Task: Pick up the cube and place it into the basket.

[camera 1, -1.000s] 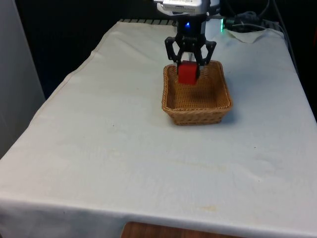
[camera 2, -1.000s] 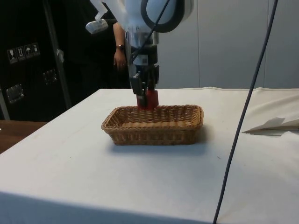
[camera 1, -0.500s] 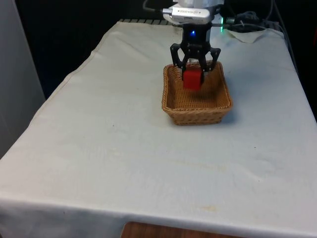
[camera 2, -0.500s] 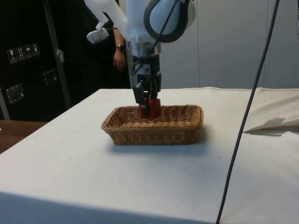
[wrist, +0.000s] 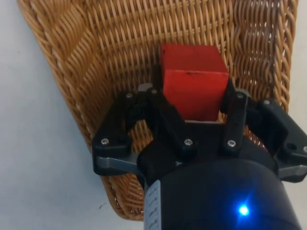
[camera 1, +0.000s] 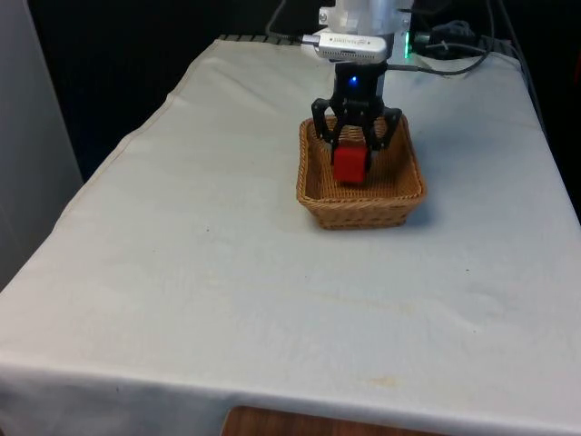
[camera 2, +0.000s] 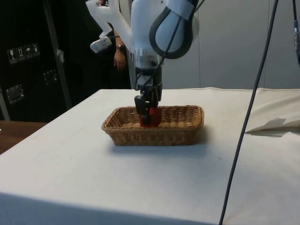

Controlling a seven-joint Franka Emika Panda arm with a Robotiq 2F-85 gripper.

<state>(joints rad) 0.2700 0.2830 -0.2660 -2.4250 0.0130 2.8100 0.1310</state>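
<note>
Red cube (camera 1: 350, 164) between gripper (camera 1: 352, 145) fingers.

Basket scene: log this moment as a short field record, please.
cube: red, gripped between the fingers, low inside the basket
basket: woven wicker, on the white cloth
gripper: black, shut on the cube, lowered below the rim in the side view
contact with basket floor: cannot tell
background: a person's arm behind the table

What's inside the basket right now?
Inside the woven wicker basket is the red cube, held by the black gripper between its fingers. The cube's underside is hidden, so I cannot tell whether it touches the bottom.
</note>
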